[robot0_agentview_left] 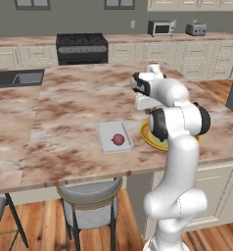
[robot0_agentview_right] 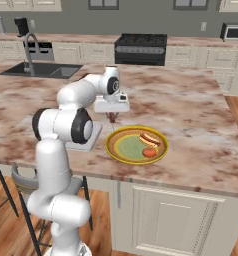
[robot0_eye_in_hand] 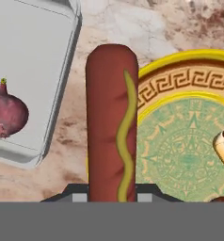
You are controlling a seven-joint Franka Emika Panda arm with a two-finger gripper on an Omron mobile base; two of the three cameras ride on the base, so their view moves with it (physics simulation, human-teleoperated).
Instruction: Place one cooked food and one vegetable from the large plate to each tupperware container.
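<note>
A: Where is the hand (robot0_agentview_right: pixel 112 118) at this moment?

B: It hangs above the worktop (robot0_agentview_right: pixel 191 125), at the back left edge of the large plate (robot0_agentview_right: pixel 115 139) as the right base view has it, between the plate and the nearer tupperware container (robot0_agentview_left: pixel 106 131).

A: Is it holding anything?

B: Yes. The hand view has a hot dog sausage (robot0_eye_in_hand: pixel 110 122), dark red-brown with a wavy line of mustard down it, standing straight up from between the two finger tips. The hand is closed tight on its near end. In the right base view only a small dark red bit pokes out under the hand.

A: And what lies on the plate?

B: A second hot dog in a bun (robot0_agentview_right: pixel 150 138) toward the right side, and a small red tomato-like vegetable (robot0_agentview_right: pixel 149 152) just in front of it. The pale green centre is otherwise bare. In the hand view the held sausage overlaps the plate's yellow rim (robot0_eye_in_hand: pixel 189 57).

A: The containers?

B: One pale tray sits left of the plate in the left base view, near but apart from it, with a round dark red vegetable, like a beet or red onion (robot0_agentview_left: pixel 118 139), lying inside toward its right half. The hand view shows the same tray (robot0_eye_in_hand: pixel 36 75) with that vegetable (robot0_eye_in_hand: pixel 7 113) against its near side. I cannot make out the second container clearly; the arm covers much of that area in the right base view.
</note>
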